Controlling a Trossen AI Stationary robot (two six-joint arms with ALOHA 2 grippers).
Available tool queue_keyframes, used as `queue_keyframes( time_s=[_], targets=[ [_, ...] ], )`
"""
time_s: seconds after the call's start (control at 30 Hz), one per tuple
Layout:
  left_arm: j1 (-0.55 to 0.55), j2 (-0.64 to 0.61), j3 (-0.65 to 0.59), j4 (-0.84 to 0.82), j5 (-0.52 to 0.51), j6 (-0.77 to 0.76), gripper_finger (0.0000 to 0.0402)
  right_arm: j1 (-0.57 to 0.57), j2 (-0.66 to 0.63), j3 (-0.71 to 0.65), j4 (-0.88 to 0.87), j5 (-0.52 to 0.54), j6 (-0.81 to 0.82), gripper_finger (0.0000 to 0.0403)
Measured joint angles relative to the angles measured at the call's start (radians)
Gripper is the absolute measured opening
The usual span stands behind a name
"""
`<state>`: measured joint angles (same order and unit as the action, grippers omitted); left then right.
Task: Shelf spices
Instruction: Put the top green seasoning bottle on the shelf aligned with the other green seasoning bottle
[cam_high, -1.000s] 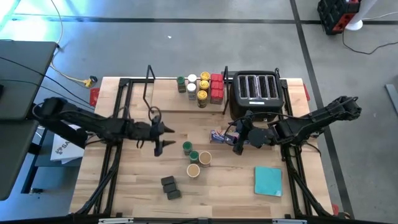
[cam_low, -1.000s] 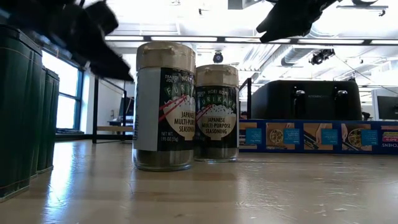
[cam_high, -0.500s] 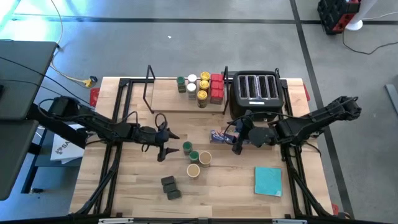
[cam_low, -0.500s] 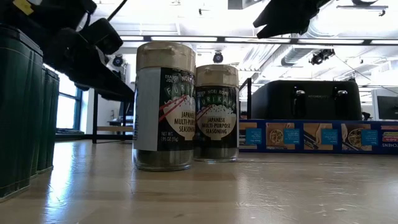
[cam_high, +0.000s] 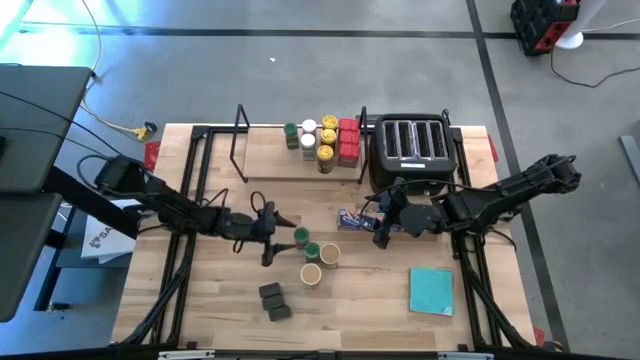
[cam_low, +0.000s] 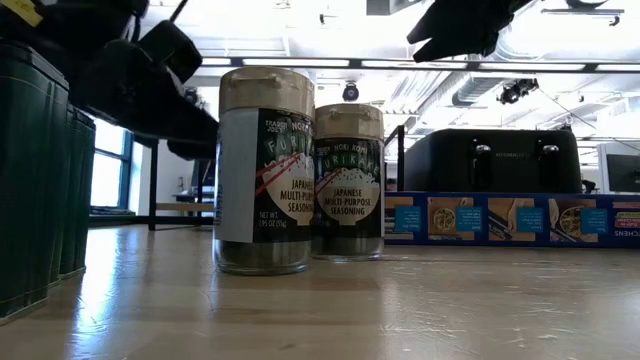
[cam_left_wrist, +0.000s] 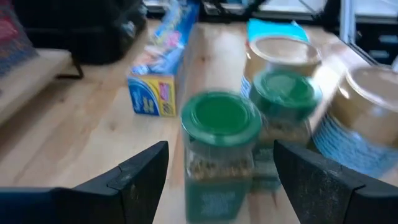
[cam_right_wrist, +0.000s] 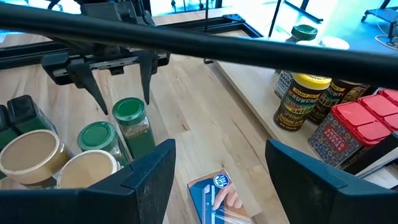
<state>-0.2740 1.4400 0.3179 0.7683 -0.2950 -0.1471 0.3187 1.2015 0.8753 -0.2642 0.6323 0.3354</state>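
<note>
Near the table's middle I have the left gripper (cam_high: 276, 233) with fingers spread wide, just beside a green-lidded jar (cam_high: 301, 237), not touching it. That jar heads a cluster of 4 (2 green lids, 2 tan); a second green lid (cam_left_wrist: 285, 88) sits behind it. On the shelf (cam_high: 262, 165) I count several jars and red tins (cam_high: 348, 141). My right gripper (cam_high: 382, 224) hovers with fingers apart over the blue box (cam_high: 352, 217), beside the toaster (cam_high: 411, 148).

Two tan-lidded seasoning jars (cam_low: 264, 170) side by side, black toaster (cam_low: 492, 160) behind.
</note>
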Motion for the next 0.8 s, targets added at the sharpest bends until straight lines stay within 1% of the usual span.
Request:
queue_keyframes(
  time_s=[0.17, 0.43, 0.63, 0.7, 0.8],
  targets=[
    [-0.023, 0.04, 0.011, 0.062, -0.06, 0.001, 0.0285, 0.0, 0.0, 0.0, -0.001, 0.0, -0.003, 0.0243],
    [-0.023, 0.146, 0.113, 0.061, -0.054, 0.081, 0.0285, 0.0, 0.0, 0.0, -0.001, 0.0, -0.003, 0.0243],
    [-0.022, 0.158, 0.123, 0.059, -0.056, 0.073, 0.0283, 0.002, 0.0, 0.0, -0.006, -0.006, -0.003, 0.0243],
    [-0.022, 0.158, 0.123, 0.059, -0.056, 0.073, 0.0278, 0.002, 0.0, 0.0, -0.006, -0.007, -0.003, 0.0243],
    [-0.022, 0.156, 0.123, 0.06, -0.056, 0.073, 0.0256, 0.003, 0.0, 0.0, -0.006, -0.007, -0.003, 0.0243]
  ],
)
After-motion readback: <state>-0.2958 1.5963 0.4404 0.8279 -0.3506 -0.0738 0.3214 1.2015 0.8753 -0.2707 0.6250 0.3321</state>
